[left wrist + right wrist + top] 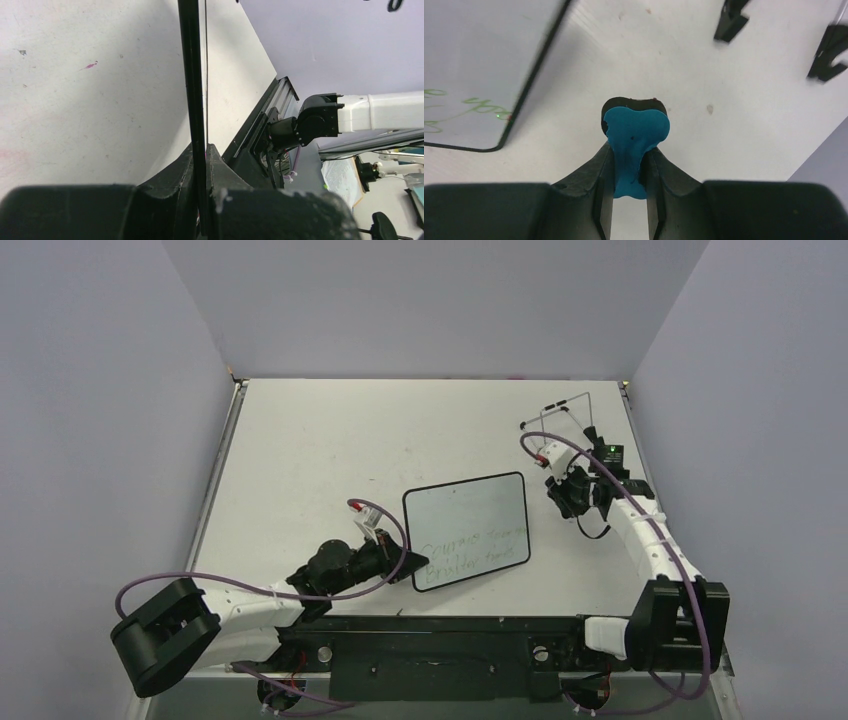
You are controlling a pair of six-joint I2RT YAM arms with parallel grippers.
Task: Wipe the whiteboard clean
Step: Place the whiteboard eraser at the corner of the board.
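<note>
The whiteboard [467, 530] lies mid-table, white with a thin black rim, its lower half carrying green handwriting. My left gripper [400, 562] is shut on its left edge; in the left wrist view the black rim [192, 75] runs edge-on straight up from between the closed fingers [176, 172]. My right gripper [570, 498] hovers to the right of the board, shut on the blue bone-shaped eraser [634, 137], whose wide end sticks out past the fingertips. The board's corner [484, 75] with green writing shows at the left of the right wrist view.
A thin wire stand [565, 420] with black feet [730, 22] sits at the back right, just behind the right gripper. Grey walls enclose the table [300, 460] on three sides. A black rail [440, 625] runs along the near edge between the arm bases.
</note>
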